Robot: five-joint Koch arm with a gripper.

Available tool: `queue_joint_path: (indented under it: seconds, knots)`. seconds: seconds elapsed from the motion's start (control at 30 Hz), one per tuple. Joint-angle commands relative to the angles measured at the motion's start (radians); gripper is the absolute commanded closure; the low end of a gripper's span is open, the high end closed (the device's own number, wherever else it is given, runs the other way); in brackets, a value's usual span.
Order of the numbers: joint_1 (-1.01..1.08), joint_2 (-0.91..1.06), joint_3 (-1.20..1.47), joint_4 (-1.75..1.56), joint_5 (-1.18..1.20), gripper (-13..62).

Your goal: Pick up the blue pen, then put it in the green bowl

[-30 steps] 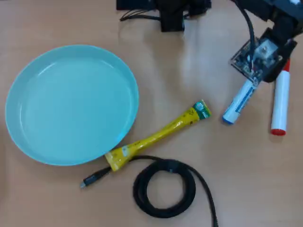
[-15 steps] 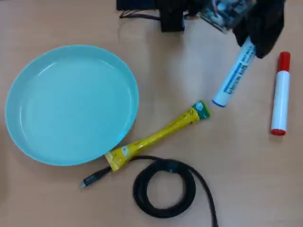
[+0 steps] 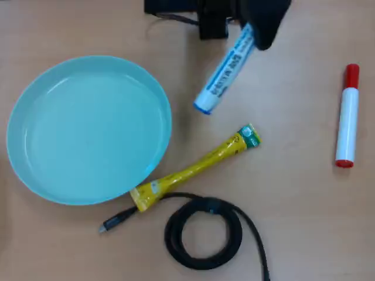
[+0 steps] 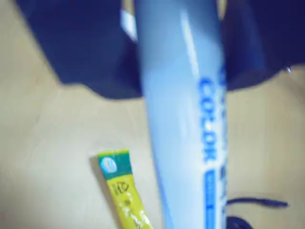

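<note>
The blue pen [image 3: 224, 71] hangs above the table at the top centre of the overhead view, tilted, its blue end pointing down-left toward the green bowl [image 3: 35, 170]. My gripper [image 3: 258, 29] is shut on its upper end, a dark shape at the top edge. Close up in the wrist view, the blue pen [image 4: 186, 119] fills the middle, white with blue printing, held between the dark jaws on either side. The bowl lies at the left of the overhead view, with nothing in it.
A yellow tube with a green end [image 3: 193, 168] lies diagonally beside the bowl's right rim, also in the wrist view [image 4: 121, 191]. A white marker with a red cap [image 3: 347, 117] lies at the right. A coiled black cable [image 3: 202, 231] sits at the bottom centre.
The gripper lifted the blue pen off the table beside the red-capped marker and carried it left, toward the bowl. The other things have not moved.
</note>
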Motion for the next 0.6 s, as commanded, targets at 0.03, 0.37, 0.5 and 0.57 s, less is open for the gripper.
queue_joint_path:
  seconds: [0.03,0.37,0.5,0.57]
  knots:
    - [0.087,0.037,-0.037,-0.04,-0.025,55.5]
    - [0.344,0.041,0.331,-0.46,-0.126,55.5]
    - [0.465,0.038,0.388,-0.546,-0.127,55.5]
    - [0.532,0.037,0.431,-0.578,-0.126,55.5]
